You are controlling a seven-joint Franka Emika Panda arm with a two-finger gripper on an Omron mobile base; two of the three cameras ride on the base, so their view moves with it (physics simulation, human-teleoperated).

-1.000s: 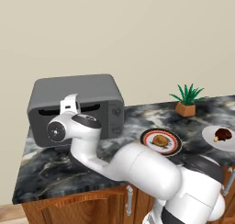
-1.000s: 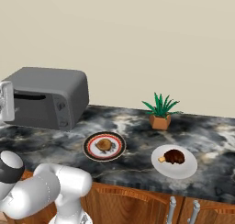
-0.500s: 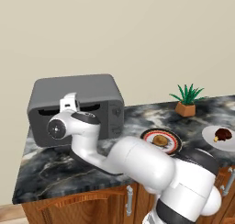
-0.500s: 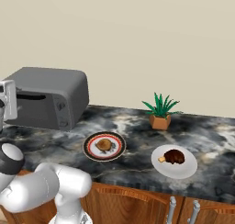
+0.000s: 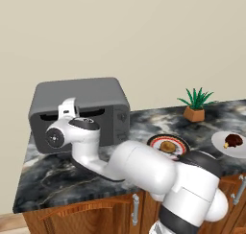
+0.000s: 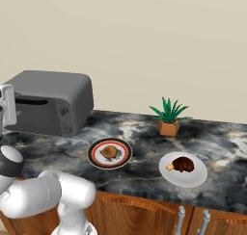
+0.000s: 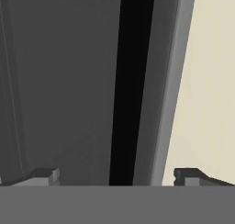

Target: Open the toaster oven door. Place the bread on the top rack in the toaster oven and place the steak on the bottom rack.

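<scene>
A: Nearest the hand, what appears?

B: The gripper (image 7: 112, 177) stands spread wide, holding nothing; its two dark fingertips (image 7: 43, 176) rise at six o'clock of the hand view. Between them runs the long black handle slot (image 7: 131, 85), from six to twelve o'clock, set in the flat dark grey toaster oven door (image 7: 69, 81). The door lies shut against the oven front.

A: And from the base cameras?

B: The hand sits just before the upper front of the toaster oven (image 5: 91, 91), a grey box with rounded corners and a knob panel (image 5: 122, 122) at three o'clock of its face. No readable writing shows on it.

A: The food?

B: The bread (image 6: 109, 151), round and golden-brown, rests on a red-rimmed plate (image 6: 94, 157) on the dark marbled counter (image 6: 144, 133). At three o'clock of it, well apart from the gripper, the steak (image 6: 183, 164), a dark reddish-brown lump, lies on a plain white plate (image 6: 195, 176).

A: Farthest back?

B: A spiky green plant (image 6: 169, 112) in a terracotta pot, against a plain cream wall (image 6: 144, 41).
</scene>
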